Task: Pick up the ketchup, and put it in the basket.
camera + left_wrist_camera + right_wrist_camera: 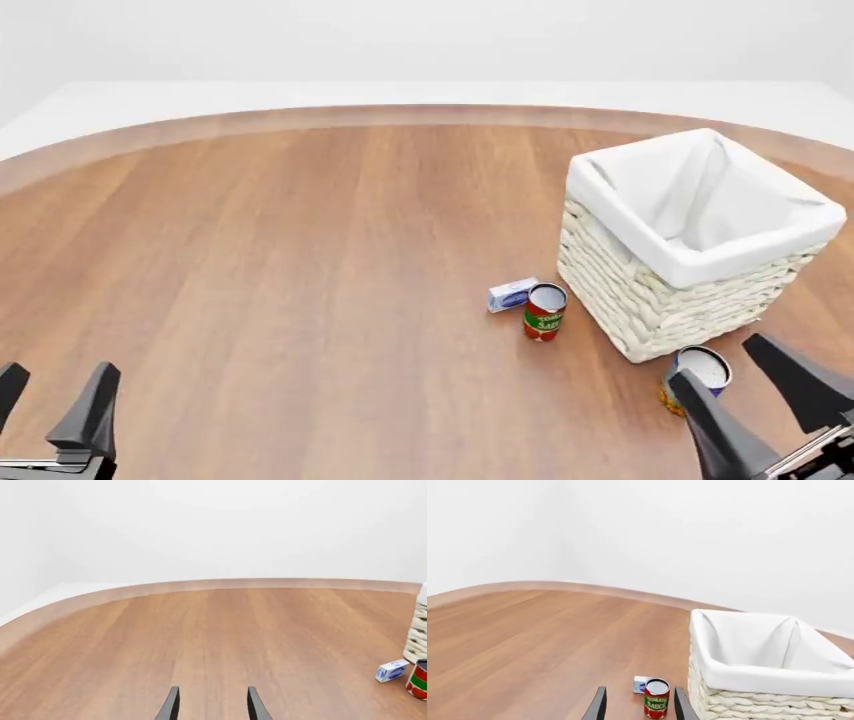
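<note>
Wooden table [294,280] carries the basket [667,300] at right; no ketchup shows anywhere. My left gripper [54,405] and right gripper [754,395] both hang spread and empty, ready to search.

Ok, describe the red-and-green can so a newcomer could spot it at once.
Start at the big wicker basket. Left of its near corner stands the red-and-green can, upright and silver-topped. Its only close neighbour is a small blue-white box lying flat, not round or red.
</note>
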